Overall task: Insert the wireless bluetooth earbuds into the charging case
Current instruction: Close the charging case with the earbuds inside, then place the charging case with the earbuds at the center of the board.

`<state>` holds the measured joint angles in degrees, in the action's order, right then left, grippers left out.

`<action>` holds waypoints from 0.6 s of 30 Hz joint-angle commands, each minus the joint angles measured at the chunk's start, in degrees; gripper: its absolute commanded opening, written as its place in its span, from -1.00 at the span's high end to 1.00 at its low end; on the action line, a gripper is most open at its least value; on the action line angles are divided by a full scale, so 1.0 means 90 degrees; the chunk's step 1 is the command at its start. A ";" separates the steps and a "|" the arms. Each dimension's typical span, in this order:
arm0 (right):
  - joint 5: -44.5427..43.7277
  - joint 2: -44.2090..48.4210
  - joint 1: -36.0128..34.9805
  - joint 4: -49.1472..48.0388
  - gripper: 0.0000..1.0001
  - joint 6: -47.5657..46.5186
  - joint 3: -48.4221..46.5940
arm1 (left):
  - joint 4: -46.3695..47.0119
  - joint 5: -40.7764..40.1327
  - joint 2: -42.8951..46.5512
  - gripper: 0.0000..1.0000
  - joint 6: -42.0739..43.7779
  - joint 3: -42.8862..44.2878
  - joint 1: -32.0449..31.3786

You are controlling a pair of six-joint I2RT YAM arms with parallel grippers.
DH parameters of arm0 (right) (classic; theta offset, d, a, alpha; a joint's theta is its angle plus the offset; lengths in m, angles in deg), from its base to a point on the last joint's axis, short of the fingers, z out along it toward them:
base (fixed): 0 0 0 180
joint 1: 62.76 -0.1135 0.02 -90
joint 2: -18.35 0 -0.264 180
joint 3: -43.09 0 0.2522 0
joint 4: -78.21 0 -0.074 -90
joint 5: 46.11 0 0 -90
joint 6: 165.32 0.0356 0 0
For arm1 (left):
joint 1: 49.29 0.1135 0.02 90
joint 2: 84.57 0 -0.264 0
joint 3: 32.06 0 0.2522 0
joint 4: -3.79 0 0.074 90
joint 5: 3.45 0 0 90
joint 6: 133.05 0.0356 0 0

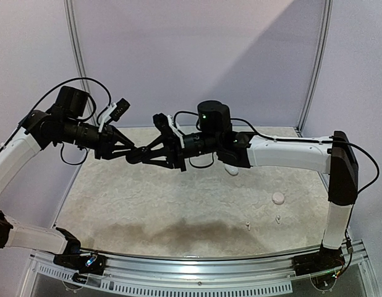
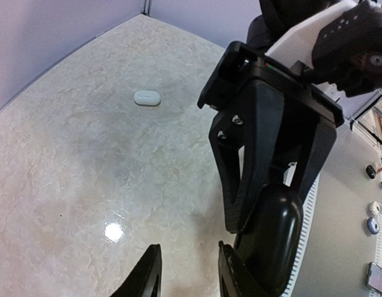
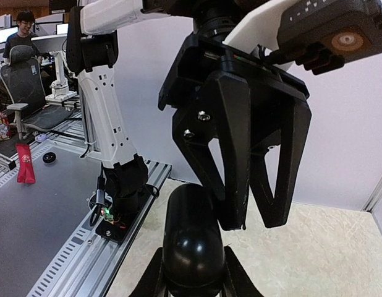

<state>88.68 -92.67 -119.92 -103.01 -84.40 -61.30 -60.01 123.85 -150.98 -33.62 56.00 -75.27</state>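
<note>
My right gripper (image 3: 192, 275) is shut on a glossy black charging case (image 3: 192, 241), held high above the table; the case looks closed. My left gripper (image 2: 188, 266) is open and empty, facing the right one nose to nose. The black case (image 2: 274, 238) sits just outside its right finger (image 2: 235, 272), touching or nearly touching it. In the top view both grippers meet at mid-left (image 1: 135, 154). Two tiny white stemmed earbuds (image 1: 247, 225) (image 1: 278, 219) lie on the table at the front right. No black earbuds show.
A white pebble-like case (image 2: 147, 98) lies on the marbled table (image 1: 148, 210), partly hidden under the right arm in the top view (image 1: 231, 170). A small white round piece (image 1: 278, 198) lies at the right. Walls enclose the back and sides.
</note>
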 commanded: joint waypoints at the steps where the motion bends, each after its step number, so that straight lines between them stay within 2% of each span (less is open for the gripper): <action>1: -0.0358 -0.0205 0.0002 0.0338 1.00 0.0056 -0.0260 | -0.0468 -0.0136 0.0096 0.37 0.0557 0.0204 -0.0189; 5: -0.0466 -0.0227 0.0073 0.0338 1.00 0.0270 -0.0253 | -0.0717 -0.0276 0.0207 0.36 0.0828 0.0239 -0.0200; 7: -0.0641 -0.0241 0.0154 0.0327 1.00 0.0547 -0.0252 | -0.0749 -0.0543 0.0301 0.29 0.0790 0.0308 -0.0179; 9: -0.0983 -0.0292 0.0359 0.0458 1.00 0.1382 -0.0247 | -0.0707 -0.0951 0.0398 0.10 0.0561 0.0411 -0.0016; 11: -0.1396 -0.0420 0.0632 0.0722 1.00 0.2244 -0.0186 | -0.0520 -0.1290 0.0536 -0.17 0.0216 0.0416 0.0355; 15: -0.2289 -0.0808 0.0963 0.1581 1.00 0.4061 -0.0155 | 0.0006 -0.1798 0.0957 -0.64 -0.0536 -0.0050 0.0998; 18: -0.2215 -0.1338 0.1082 0.2200 1.00 0.5111 -0.0320 | 0.0197 -0.1881 0.1261 -0.80 -0.1002 -0.0543 0.1240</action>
<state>74.08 -98.27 -112.03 -93.46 -56.11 -62.77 -60.71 110.49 -142.28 -35.43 56.07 -66.77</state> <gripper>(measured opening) 0.237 0.866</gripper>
